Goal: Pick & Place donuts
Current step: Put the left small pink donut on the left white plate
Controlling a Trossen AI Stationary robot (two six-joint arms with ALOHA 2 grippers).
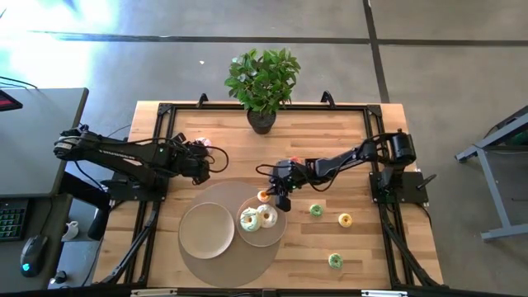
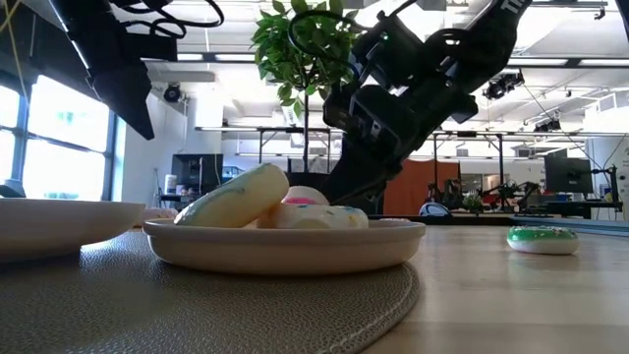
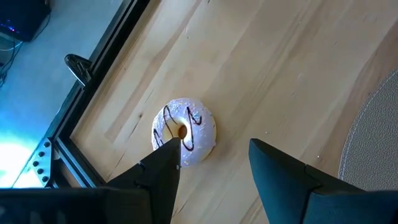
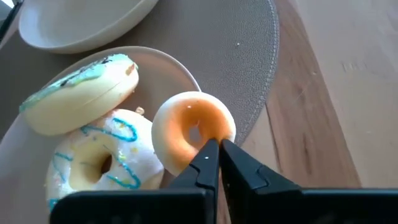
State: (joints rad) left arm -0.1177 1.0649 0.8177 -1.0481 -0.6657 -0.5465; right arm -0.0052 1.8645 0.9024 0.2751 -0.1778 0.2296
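Observation:
A small orange-iced donut (image 4: 193, 127) sits tilted at the rim of a beige plate (image 1: 275, 236), beside a white-green donut (image 4: 81, 93) and a cream donut with blue lines (image 4: 102, 158) that lie in the plate. My right gripper (image 4: 216, 149) is shut, its tips at the orange donut's ring. My left gripper (image 3: 211, 152) hangs open at the table's left, above a white donut with dark lines (image 3: 185, 130) that lies flat on the wood; it touches nothing. My right gripper comes slanting down from the table's right, and its shut fingertips (image 4: 208, 155) stand at the near edge of the orange donut's ring (image 4: 219, 127). I cannot tell whether they touch the ring or have any of it between them.
An empty beige plate (image 1: 206, 229) shares the round grey mat (image 1: 235, 268) with the filled one. Three mini donuts lie on the wood at the right: green (image 1: 315, 209), yellow (image 1: 346, 219), green (image 1: 335, 261). A potted plant (image 1: 262, 82) stands at the far edge.

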